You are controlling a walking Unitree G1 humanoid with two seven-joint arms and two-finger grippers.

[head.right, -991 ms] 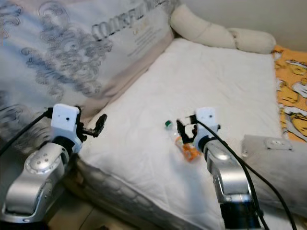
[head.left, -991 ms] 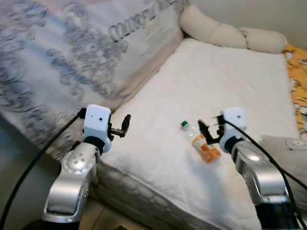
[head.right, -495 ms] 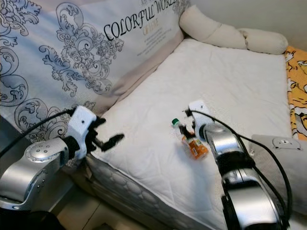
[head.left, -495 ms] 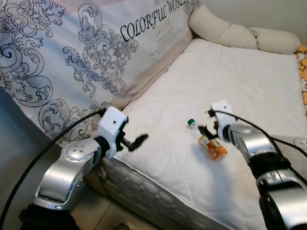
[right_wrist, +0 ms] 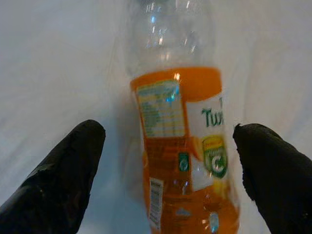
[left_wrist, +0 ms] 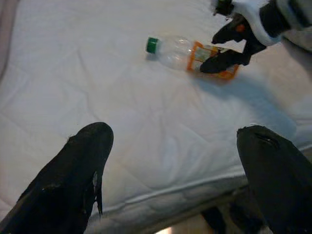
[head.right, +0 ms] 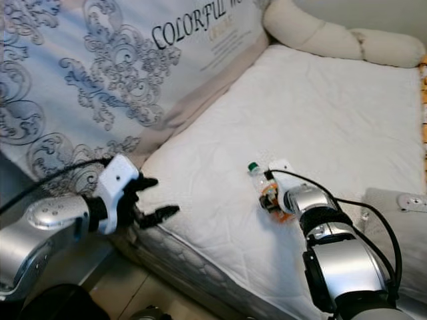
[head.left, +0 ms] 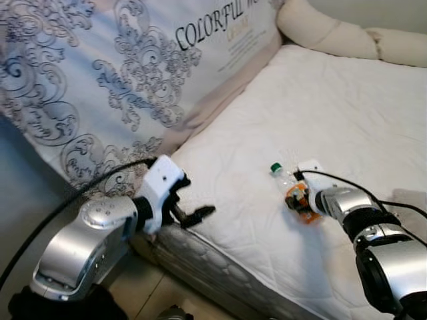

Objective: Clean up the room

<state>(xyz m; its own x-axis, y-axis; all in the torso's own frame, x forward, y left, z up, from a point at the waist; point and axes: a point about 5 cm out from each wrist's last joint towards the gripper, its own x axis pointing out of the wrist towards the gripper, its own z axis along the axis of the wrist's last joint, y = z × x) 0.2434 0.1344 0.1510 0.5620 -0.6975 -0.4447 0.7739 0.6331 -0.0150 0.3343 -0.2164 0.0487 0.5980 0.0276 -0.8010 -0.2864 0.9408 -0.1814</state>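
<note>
Bed (head.left: 347, 120): bottle (head.left: 293, 192) lies on its side, centre-right of frame. Right claw (right_wrist: 165, 161) spread wide, astride its orange label. Left claw (left_wrist: 185, 165) released, idle. Expect light, crushable, slick plastic; grip the labelled middle.

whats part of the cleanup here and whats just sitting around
Part of the job:
- plastic bottle with green cap and orange label, lying on the white mattress
- right pincer, open, fingers either side of the bottle
- left pincer, open, at the mattress edge

Just lying about:
- patterned bedding leaning beside the mattress
- cream pillow at the far end
</note>
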